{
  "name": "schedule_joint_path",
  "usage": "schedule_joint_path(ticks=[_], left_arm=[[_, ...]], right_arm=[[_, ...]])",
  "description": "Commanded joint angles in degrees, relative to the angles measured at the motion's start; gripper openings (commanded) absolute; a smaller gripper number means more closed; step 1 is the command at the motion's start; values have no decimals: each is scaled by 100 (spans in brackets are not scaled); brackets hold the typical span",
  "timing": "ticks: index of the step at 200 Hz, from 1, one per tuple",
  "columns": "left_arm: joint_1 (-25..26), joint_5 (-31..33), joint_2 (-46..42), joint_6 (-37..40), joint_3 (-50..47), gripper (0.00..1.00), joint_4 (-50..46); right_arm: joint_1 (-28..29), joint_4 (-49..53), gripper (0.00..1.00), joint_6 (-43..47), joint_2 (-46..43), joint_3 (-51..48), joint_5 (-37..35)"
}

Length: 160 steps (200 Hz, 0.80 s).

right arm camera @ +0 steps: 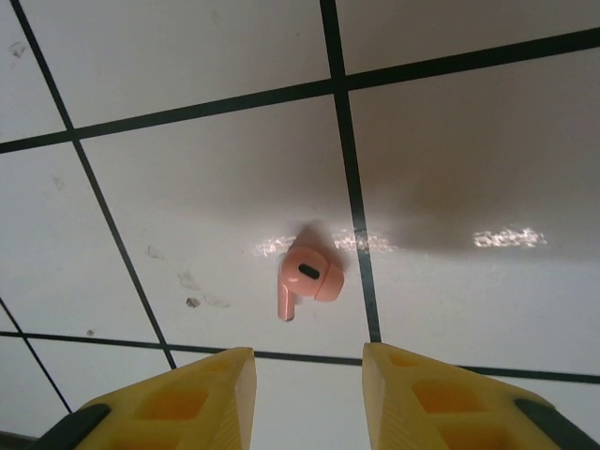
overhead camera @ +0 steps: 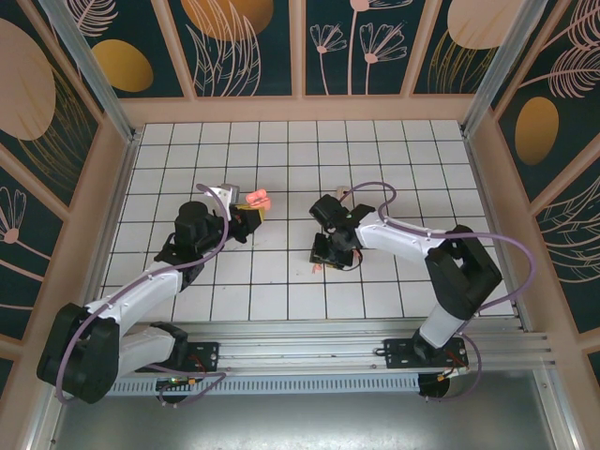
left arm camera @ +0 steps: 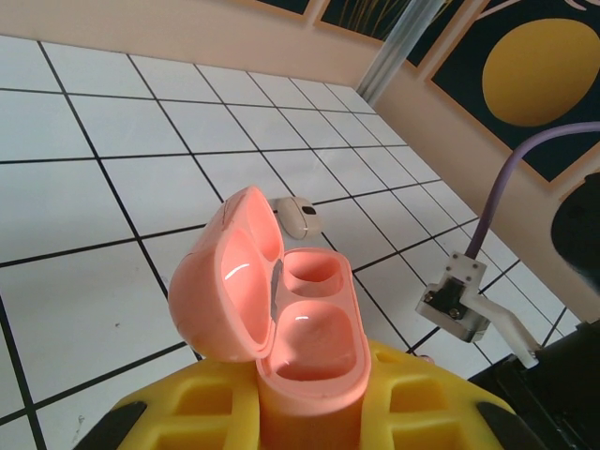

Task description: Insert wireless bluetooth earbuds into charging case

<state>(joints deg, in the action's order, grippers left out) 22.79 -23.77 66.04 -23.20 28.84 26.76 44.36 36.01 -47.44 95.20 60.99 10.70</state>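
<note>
**Top view.** Left gripper (overhead camera: 246, 214) at centre-left of the white tiled table with black grid lines (overhead camera: 394, 159), clenched on a small salmon-pink plastic charging case (overhead camera: 255, 199). Right gripper (overhead camera: 323, 262) near the table's centre, tipped down toward the tiles and well apart from the case.

**Left wrist view.** Charging case (left arm camera: 309, 347) gripped upright between the yellow ribbed fingers (left arm camera: 187, 412) of the left gripper (left arm camera: 309, 412). Rounded hinged lid (left arm camera: 225, 281) swung fully open to the left. Two moulded wells (left arm camera: 314, 267) inside, both glossy and empty. Behind the case, and apart from it, a small pale beige object lying flat on a tile, its form hard to make out.

**Right wrist view.** Right gripper (right arm camera: 307, 366) with jaws released, spread and holding nothing, poised above a tiny salmon-pink stemmed plastic earbud (right arm camera: 305, 278). Earbud on its side on the bare tile, just beside a black grid line, with its stem pointing back toward the gripper. Roughly centred ahead of the gap between the two yellow fingers (right arm camera: 178, 403) and touching neither.

**Progress, judged from the above.** Early.
- **Done:** case in hand, lid open, wells presented upward.
- **Not yet done:** any insertion.
- **Step in hand, by appearance:** approach onto the salmon-pink earbud for a pinch.
- **Left to do:** close on that earbud, carry it across to the open case and seat it stem-first in a well. Then the same for its partner.
</note>
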Motion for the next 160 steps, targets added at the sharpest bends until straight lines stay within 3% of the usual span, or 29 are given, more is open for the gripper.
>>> schedule_joint_path(ticks=[1,160], left_arm=[[-45,-159,32,83,140,11,145],[-33,-154,-10,100,105,11,75]], right_arm=[[38,-159,36,-167,135,-35,51],[18,-451,33,118,692,159,231]])
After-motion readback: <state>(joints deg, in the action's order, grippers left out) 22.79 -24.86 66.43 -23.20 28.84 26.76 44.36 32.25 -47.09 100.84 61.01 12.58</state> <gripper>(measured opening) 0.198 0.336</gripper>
